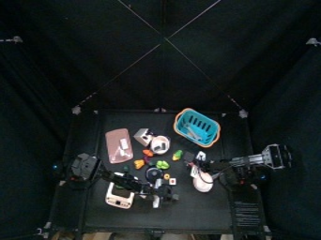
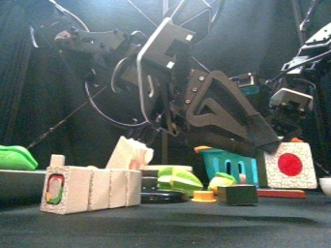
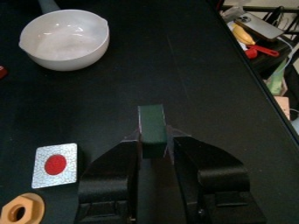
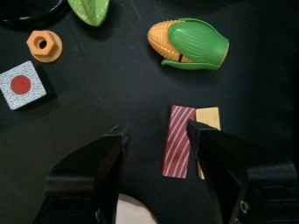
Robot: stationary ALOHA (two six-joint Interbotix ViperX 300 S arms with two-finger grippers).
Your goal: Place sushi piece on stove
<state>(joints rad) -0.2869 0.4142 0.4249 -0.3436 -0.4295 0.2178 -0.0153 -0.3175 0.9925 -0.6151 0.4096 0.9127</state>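
While clamped between the narrowly parted jaws of the left gripper [image 3: 152, 144], hold the dark green block [image 3: 152, 129], judged to be the sushi piece, with even pressure and no extra squeeze; small and smooth-sided, so likely to twist out if pinched hard. Cannot tell from the wrist view whether lifted clear of the table [image 3: 176, 70], so raise it first before travelling sideways. Look for the stove [image 1: 122, 195] near the table's front edge on the left side in the top view: a beige-rimmed square with a pinkish face, close to the left arm's working end yet out of the left wrist view entirely. Turn or draw the wrist back toward that side, away from the white bowl [image 3: 65, 39] and the red-dot tile [image 3: 52, 164] now ahead of the jaws, until the pinkish face sits under the piece. Centre over the face, not the rim, come down slowly, and open only once the piece is resting flat, to avoid a drop or a roll off the edge. Mind the crowd of small toys between stove and bowl; pass above them, not through. Leave the right gripper [image 4: 158, 131] where it hangs, spread wide and gripping nothing, with a red-striped strip [image 4: 177, 140] between its jaws and a tan piece [image 4: 209, 117] touching that strip.
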